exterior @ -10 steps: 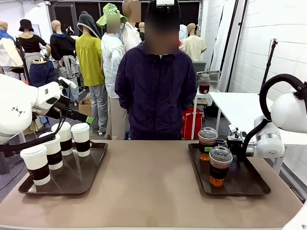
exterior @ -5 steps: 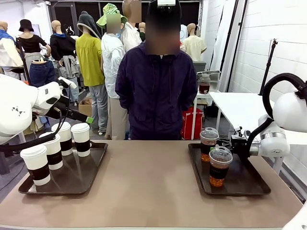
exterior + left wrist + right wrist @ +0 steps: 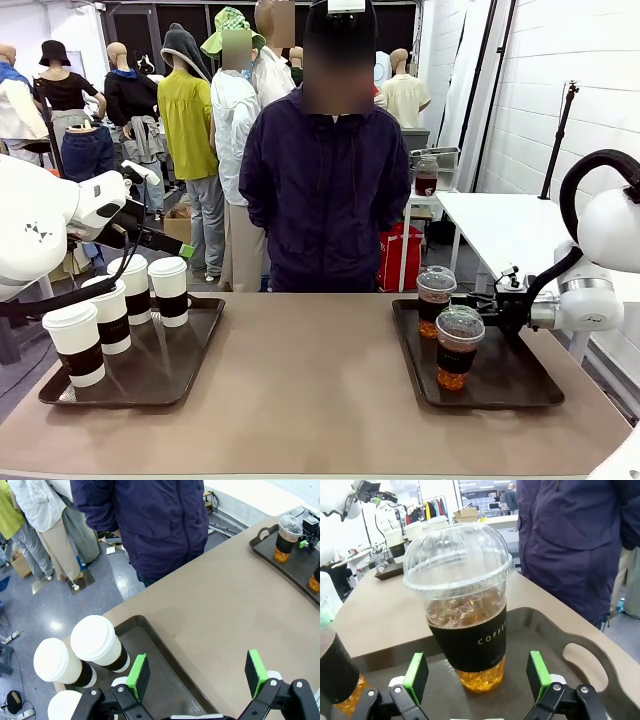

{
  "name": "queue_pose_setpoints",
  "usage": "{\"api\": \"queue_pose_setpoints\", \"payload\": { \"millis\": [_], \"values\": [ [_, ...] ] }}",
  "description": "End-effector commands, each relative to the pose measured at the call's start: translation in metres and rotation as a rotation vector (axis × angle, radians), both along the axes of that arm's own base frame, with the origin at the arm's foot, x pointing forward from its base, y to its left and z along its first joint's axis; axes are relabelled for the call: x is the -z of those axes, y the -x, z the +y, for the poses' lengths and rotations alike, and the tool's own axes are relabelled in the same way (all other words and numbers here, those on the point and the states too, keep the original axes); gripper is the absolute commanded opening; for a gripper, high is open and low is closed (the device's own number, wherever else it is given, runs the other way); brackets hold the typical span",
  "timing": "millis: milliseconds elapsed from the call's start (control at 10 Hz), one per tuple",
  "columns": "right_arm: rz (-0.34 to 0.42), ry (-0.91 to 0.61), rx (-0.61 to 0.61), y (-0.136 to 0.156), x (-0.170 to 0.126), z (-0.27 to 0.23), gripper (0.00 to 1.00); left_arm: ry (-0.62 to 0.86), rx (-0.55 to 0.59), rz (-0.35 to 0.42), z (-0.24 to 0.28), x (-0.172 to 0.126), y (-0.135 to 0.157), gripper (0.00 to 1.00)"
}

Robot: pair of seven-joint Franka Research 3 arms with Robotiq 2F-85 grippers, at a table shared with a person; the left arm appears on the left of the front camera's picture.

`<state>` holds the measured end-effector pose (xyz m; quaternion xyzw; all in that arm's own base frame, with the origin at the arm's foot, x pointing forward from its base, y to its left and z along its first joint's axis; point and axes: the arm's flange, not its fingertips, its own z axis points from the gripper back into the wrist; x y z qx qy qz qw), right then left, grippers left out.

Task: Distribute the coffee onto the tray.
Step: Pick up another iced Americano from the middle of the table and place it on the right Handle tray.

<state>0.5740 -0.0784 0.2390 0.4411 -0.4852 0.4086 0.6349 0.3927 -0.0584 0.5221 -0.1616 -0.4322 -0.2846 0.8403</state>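
Brown table carries two dark trays: four paper cups stand on the left tray, two iced cups on the right tray. Both the right gripper and left gripper are spread apart, holding nothing. I judge the sorting nearly finished.

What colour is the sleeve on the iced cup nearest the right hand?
Black with pale lettering on the iced cup; right wrist view shows it best.

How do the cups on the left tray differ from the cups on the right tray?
The paper cups are white and opaque, with flat white lids; the plastic cups are clear, with domed lids, showing brown drink. Four paper cups stand on the left tray; two plastic cups stand on the right tray. All stand upright and wear dark sleeves.
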Motion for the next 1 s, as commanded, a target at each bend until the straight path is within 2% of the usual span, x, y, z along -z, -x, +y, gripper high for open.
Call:
{"api": "queue_pose_setpoints", "payload": {
  "millis": [0,100,200,900],
  "values": [
    [0.035,0.023,0.024,0.0116,-0.0064,-0.0044,1.0,0.0,0.0,0.004,0.0008,0.0002,0.0,1.0],
    [0.042,0.04,0.052,0.0133,-0.0075,-0.0074,1.0,0.0,0.0,0.004,0.0008,0.0002,0.0,1.0],
    [0.005,0.002,0.01,0.0037,-0.0014,-0.0052,1.0,0.0,0.0,0.004,0.0008,0.0002,0.0,1.0],
    [0.005,0.002,0.01,0.0037,-0.0014,-0.0052,1.0,0.0,0.0,0.004,0.0008,0.0002,0.0,1.0]
  ]
}}
